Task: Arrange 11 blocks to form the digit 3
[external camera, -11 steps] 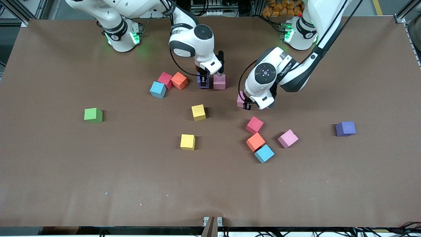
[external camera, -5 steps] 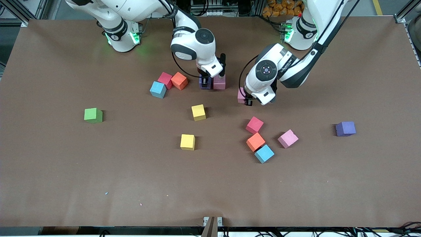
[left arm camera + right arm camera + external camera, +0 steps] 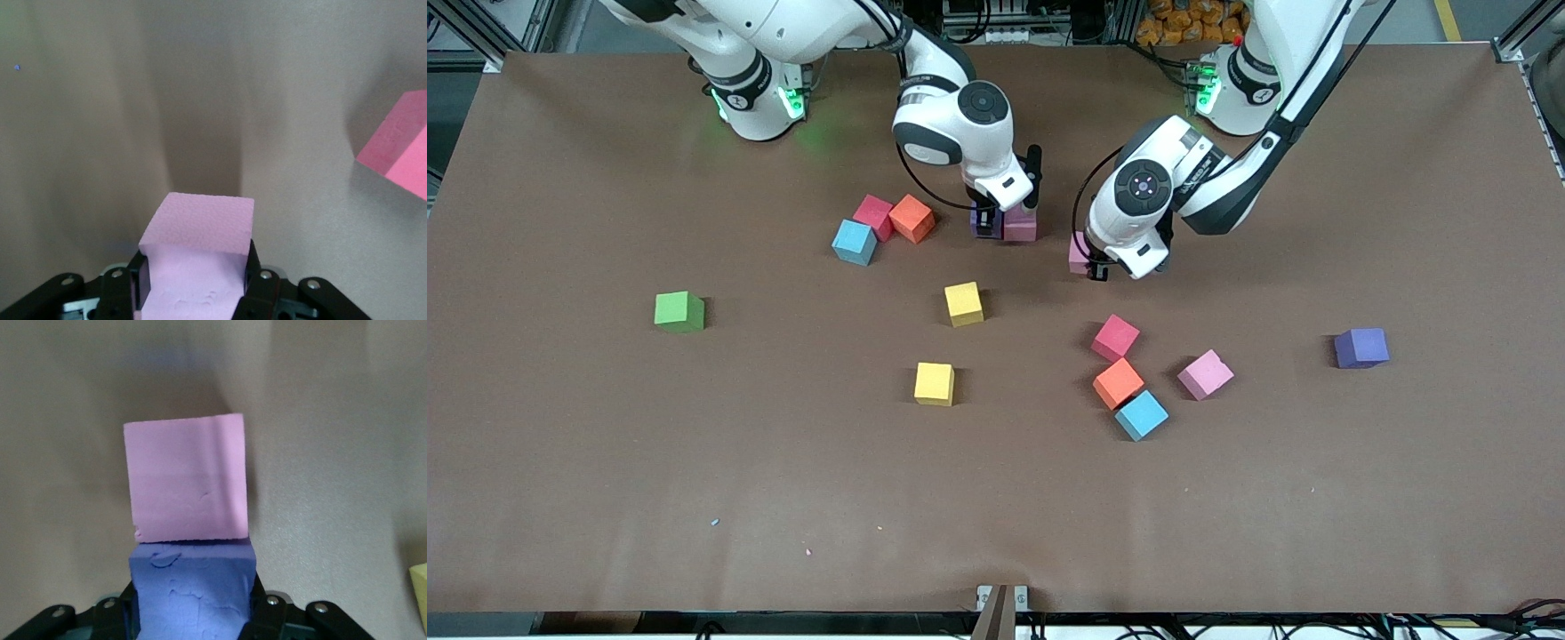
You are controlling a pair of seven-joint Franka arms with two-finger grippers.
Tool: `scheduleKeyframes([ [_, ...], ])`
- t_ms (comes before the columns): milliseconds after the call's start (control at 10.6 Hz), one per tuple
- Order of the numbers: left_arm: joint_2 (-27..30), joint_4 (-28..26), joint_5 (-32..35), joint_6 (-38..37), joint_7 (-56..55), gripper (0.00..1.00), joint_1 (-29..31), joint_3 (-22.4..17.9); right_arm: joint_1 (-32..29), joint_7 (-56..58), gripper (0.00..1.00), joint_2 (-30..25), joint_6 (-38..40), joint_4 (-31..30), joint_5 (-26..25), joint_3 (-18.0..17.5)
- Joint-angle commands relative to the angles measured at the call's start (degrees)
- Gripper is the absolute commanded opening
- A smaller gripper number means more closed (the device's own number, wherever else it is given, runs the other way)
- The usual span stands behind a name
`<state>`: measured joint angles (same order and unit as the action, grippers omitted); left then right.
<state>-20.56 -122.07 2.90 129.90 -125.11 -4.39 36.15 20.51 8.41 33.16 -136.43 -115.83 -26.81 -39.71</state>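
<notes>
Both jaws grip: left gripper (image 3: 1096, 271) holds a pink cube (image 3: 200, 257), right gripper (image 3: 984, 227) a purple cube (image 3: 193, 583), upper centre. Foam looks light and soft (dents show), so hold flat sides.

Purple cube (image 3: 193, 587) half-hidden by tool (image 3: 985, 229)

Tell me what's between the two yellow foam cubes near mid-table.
Nothing: in the front view only bare brown table separates the yellow foam cube farther from the camera and the yellow foam cube nearer it.
</notes>
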Motion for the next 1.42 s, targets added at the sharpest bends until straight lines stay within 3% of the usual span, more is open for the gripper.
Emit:
scheduleKeyframes([
  [0, 2.0, -2.5, -1.4, 1.5, -0.8, 0.03, 0.3, 1.1, 1.1, -0.4, 0.0, 1.4, 0.2, 1.3, 1.1, 0.6],
  [1325, 1.2, -9.7, -1.4, 14.8, -5.8, 0.02, -0.4, 3.5, 2.2, -1.0, 0.0, 2.7, 0.5, 2.5, 1.1, 1.2],
])
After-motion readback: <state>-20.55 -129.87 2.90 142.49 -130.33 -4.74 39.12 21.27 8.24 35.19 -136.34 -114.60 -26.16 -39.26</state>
